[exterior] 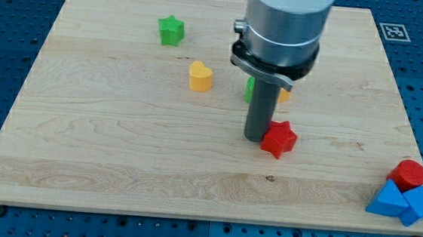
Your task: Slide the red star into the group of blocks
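Observation:
The red star [279, 139] lies on the wooden board [119, 141], right of the middle. My tip [255, 139] rests on the board touching the star's left side. A group of blocks sits at the board's bottom right corner: a red cylinder [408, 174] with two blue blocks [388, 200] [419, 204] below it. A green block [250, 87] and an orange block [284, 95] are mostly hidden behind the rod.
A green star [171, 30] lies near the view's top, left of the arm. A yellow heart [200, 77] lies left of the rod. A black-and-white marker [394, 31] sits off the board's top right corner.

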{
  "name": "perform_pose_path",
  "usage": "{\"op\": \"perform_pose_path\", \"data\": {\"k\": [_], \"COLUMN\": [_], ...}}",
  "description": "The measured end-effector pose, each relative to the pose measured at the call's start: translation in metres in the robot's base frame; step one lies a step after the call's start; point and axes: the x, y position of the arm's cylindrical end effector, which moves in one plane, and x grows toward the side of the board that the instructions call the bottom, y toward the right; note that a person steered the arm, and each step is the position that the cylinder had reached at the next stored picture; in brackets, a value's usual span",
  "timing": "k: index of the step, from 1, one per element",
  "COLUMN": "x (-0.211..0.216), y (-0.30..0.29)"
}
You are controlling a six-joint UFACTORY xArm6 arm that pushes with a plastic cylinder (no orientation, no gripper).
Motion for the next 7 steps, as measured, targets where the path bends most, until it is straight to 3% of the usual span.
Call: {"op": "perform_pose_path", "data": {"k": [4,7], "x": [0.01,0.009], "y": [0.087,0.105]}}
